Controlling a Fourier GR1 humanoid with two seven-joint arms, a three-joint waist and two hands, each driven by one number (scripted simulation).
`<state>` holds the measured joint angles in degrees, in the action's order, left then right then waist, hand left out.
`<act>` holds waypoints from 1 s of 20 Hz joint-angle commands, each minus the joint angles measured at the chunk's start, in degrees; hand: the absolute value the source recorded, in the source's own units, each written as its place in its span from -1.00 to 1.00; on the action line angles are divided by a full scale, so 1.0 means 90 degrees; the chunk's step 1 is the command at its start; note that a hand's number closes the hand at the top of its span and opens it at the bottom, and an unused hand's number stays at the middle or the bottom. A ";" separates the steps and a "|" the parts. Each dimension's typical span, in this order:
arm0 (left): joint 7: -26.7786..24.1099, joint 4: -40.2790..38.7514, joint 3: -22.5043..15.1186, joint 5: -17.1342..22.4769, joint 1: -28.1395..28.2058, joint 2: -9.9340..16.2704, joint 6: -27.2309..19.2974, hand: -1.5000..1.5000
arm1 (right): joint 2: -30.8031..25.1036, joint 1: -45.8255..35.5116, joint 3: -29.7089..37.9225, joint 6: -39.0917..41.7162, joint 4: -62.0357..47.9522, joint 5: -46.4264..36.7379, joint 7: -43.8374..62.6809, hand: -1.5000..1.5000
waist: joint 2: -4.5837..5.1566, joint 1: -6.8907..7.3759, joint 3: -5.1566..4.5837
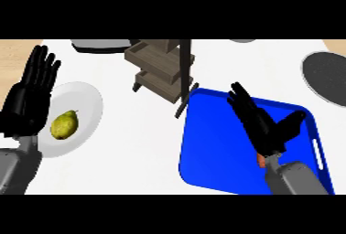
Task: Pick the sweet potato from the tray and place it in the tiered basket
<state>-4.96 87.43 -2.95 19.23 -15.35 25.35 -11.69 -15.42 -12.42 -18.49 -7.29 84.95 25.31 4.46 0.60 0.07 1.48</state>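
The right hand (265, 122) hangs over the blue tray (209, 155), fingers straight and spread toward the tray's far corner, thumb out to the right; it is open and holds nothing. Just under its wrist a small orange sliver shows: the sweet potato (261, 161), lying on the tray and mostly hidden by the forearm. The tray sits on the white bench (135, 169) at the near right. Just beyond the tray's far-left corner stands the tiered basket (157, 68), a grey-brown wooden rack with a dark post. The left hand (30, 93) rests open at the left edge, fingers straight and pointing away, overlapping the rim of a white plate (84, 98) that holds a yellow-green pear (64, 124). A dark grey plate (327, 75) lies at the far right edge.
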 commanded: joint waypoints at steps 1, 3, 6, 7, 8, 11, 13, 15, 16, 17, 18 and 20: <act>-0.0038 -0.0029 -0.0212 -0.0474 0.0069 0.0111 -0.0033 0.00 | -0.0094 0.0482 0.0418 0.0678 0.0503 0.0473 -0.0810 1.00 | -0.0077 -0.0098 -0.0155; -0.0213 -0.0023 -0.0490 -0.0894 0.0414 0.0339 0.0007 0.00 | 0.0168 -0.0012 0.0961 0.0896 0.1066 0.0929 -0.1577 1.00 | -0.0123 -0.0151 -0.0130; -0.0087 -0.0069 -0.0719 -0.1348 0.0474 0.0797 0.0137 0.00 | 0.0372 -0.0591 0.1787 0.1406 0.1921 0.1675 -0.2516 1.00 | -0.0221 -0.0322 -0.0065; -0.0040 -0.0030 -0.0737 -0.1292 0.0532 0.0713 0.0098 0.00 | -0.1161 0.0328 0.2018 -0.0233 0.0305 -0.0372 -0.1416 1.00 | -0.0045 -0.0595 -0.0200; -0.0109 0.0014 -0.0905 -0.1437 0.0670 0.0720 0.0143 0.00 | -0.0247 0.0547 0.2474 -0.0683 0.0119 0.0637 -0.1463 1.00 | -0.0028 -0.0354 -0.0146; -0.0072 0.0307 -0.1190 -0.1799 0.0752 0.0668 0.0004 0.00 | 0.0596 0.0505 0.3180 -0.0279 0.0197 0.2097 -0.1880 -1.00 | -0.0074 -0.0104 -0.0137; -0.0004 0.0605 -0.1569 -0.2091 0.1031 0.0349 -0.0174 0.00 | 0.0659 0.0528 0.3262 -0.0098 0.0330 0.2015 -0.2298 -1.00 | -0.0081 -0.0027 -0.0154; 0.0048 0.0656 -0.1357 -0.2131 0.1094 0.0363 -0.0093 0.00 | 0.0038 0.0885 0.3674 0.1000 0.0103 0.2260 -0.2376 -1.00 | -0.0074 -0.0018 -0.0159; 0.0170 0.0700 -0.1531 -0.2322 0.1087 0.0225 -0.0202 0.00 | -0.0238 0.1274 0.3644 0.1377 0.0325 0.2330 -0.2099 -1.00 | -0.0079 -0.0045 -0.0159; 0.0088 0.0699 -0.1316 -0.2134 0.1098 0.0423 -0.0016 0.00 | -0.0440 0.1402 0.3537 0.1905 0.0024 0.2158 -0.2228 -1.00 | -0.0074 -0.0028 -0.0158; 0.0288 0.0978 -0.1386 -0.2168 0.1097 0.0470 -0.0076 0.00 | -0.0800 0.1612 0.3256 0.1505 0.0618 0.1868 -0.1566 -1.00 | -0.0102 -0.0061 -0.0163; 0.0067 0.0665 -0.1295 -0.2092 0.1154 0.0435 -0.0080 0.00 | -0.1531 0.1863 0.3053 0.1861 0.0574 0.1548 -0.1015 -1.00 | -0.0099 -0.0117 -0.0175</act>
<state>-4.01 93.32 -14.78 0.80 -6.18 29.25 -12.25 -20.91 -0.58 10.24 4.49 88.13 41.35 -11.15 -0.16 -0.62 0.05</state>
